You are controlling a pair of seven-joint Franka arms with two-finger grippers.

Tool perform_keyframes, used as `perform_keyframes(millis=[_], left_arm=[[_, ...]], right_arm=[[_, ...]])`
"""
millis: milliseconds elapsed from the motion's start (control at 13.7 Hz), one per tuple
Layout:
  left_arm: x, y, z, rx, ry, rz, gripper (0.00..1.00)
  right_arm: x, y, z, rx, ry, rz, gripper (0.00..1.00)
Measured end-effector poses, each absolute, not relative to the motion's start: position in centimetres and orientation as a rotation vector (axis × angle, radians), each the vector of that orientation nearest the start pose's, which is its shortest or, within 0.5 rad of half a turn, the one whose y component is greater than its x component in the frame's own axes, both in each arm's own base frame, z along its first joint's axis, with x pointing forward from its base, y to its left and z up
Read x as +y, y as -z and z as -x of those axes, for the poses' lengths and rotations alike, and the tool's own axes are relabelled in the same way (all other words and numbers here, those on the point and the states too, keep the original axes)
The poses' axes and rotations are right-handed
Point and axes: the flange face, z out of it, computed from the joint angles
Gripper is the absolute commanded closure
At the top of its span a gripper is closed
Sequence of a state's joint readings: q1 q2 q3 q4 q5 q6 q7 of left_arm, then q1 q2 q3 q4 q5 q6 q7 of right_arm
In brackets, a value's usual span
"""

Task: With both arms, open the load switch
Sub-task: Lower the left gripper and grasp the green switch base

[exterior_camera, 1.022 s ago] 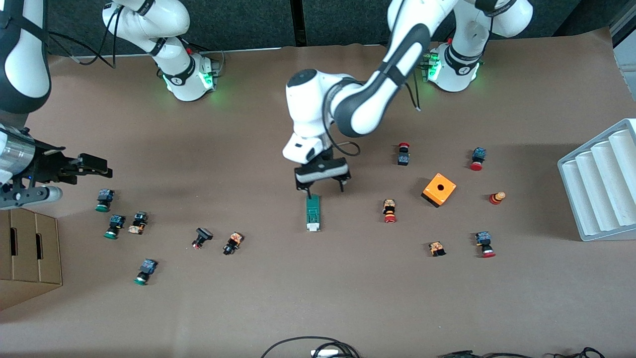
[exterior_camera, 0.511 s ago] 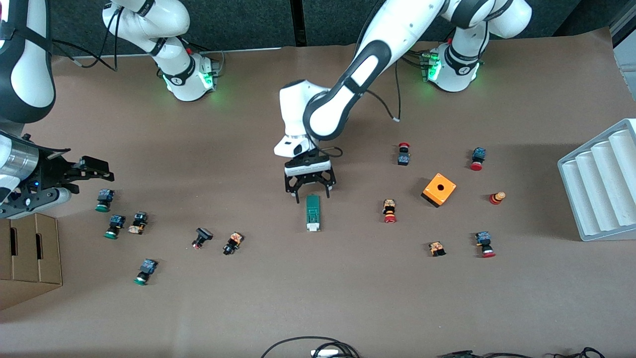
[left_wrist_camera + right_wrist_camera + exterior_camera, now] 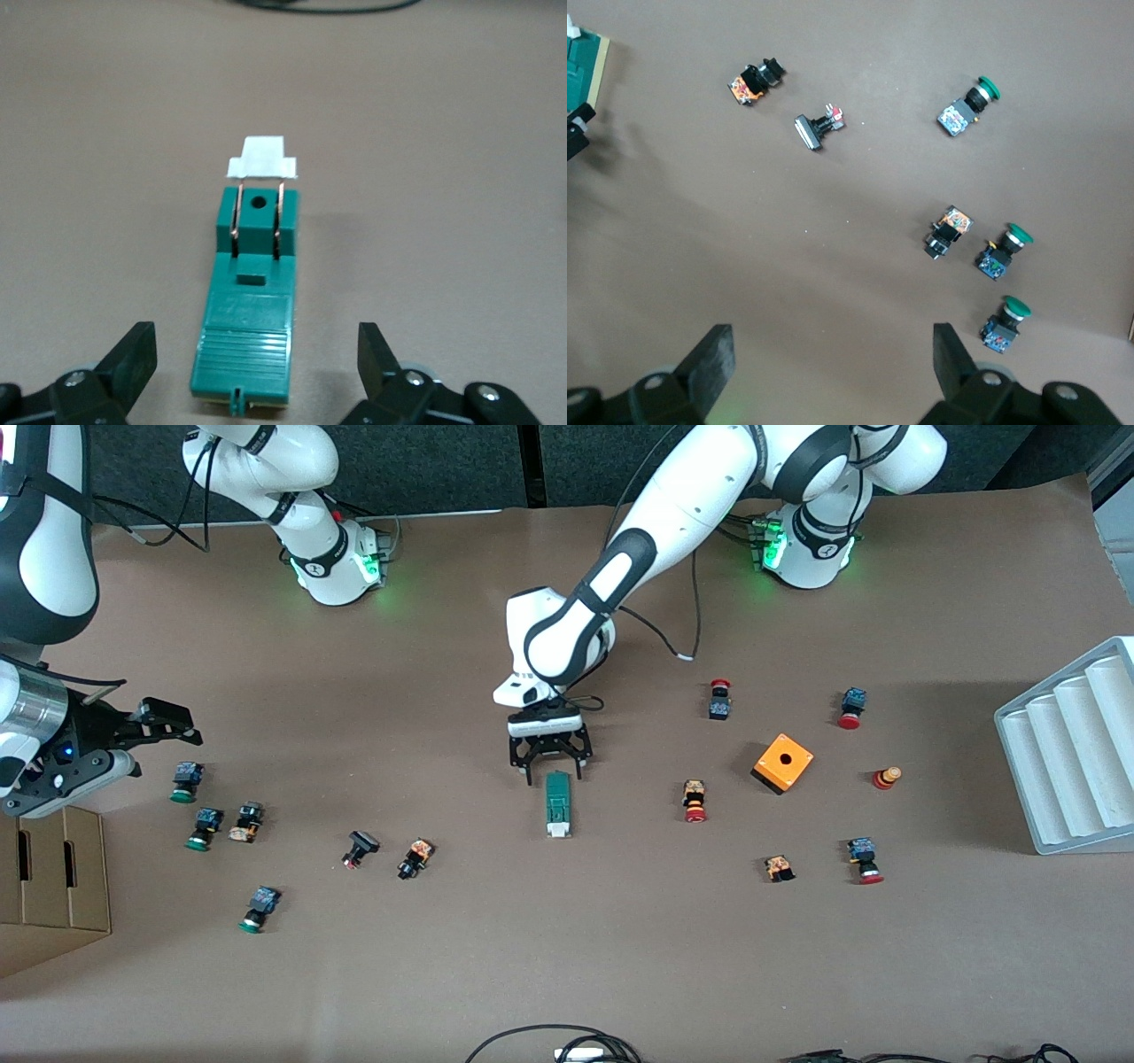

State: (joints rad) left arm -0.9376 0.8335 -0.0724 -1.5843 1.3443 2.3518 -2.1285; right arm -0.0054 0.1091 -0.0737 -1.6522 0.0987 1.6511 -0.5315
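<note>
1. Load switch (image 3: 557, 804): flat on the worktop (image 3: 567, 957), near its middle, long axis running toward the front camera. White tab (image 3: 557, 830) at the camera-side end. Serves as landmark for all items below.
2. Green push button (image 3: 258, 908): nearer the front camera than the load switch, toward the right arm's end of the worktop.
3. Black-capped button (image 3: 359, 848) and orange-bodied button (image 3: 415, 857): slightly nearer the camera than the load switch, toward the right arm's end, well apart from it.
4. Red push button (image 3: 695, 801): level with the load switch, toward the left arm's end.
5. Orange cube (image 3: 782, 763): farther toward the left arm's end than that button, hole facing up.
6. Left gripper (image 3: 549, 772): low over the dark green end of the load switch, fingers (image 3: 133, 359) spread apart, one on each side of the block, not touching it.
7. Right gripper (image 3: 173, 726): well apart from the load switch, over the right arm's end of the worktop, above the green buttons (image 3: 1003, 250); fingers spread apart, holding nothing.
</note>
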Motion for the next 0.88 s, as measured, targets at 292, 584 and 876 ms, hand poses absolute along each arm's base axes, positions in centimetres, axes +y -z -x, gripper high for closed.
perform_keyframes(millis=[292,584,876], left_arm=[[-57.0,-12.1,-38.2,-0.191,1.432,2.725,0.00],[-57.2,-10.2,-37.0,-0.193,1.457,2.673,0.01],[-57.6,-9.4,-37.5,-0.227,1.487,2.638,0.01]], right_arm=[[-3.3,-53.3,-59.1,-0.966,-0.058,2.869,0.01],[-2.7,-52.5,-60.7,-1.206,-0.031,2.782,0.01],[-2.3,-52.6,-61.7,-1.621,0.050,2.594,0.01]])
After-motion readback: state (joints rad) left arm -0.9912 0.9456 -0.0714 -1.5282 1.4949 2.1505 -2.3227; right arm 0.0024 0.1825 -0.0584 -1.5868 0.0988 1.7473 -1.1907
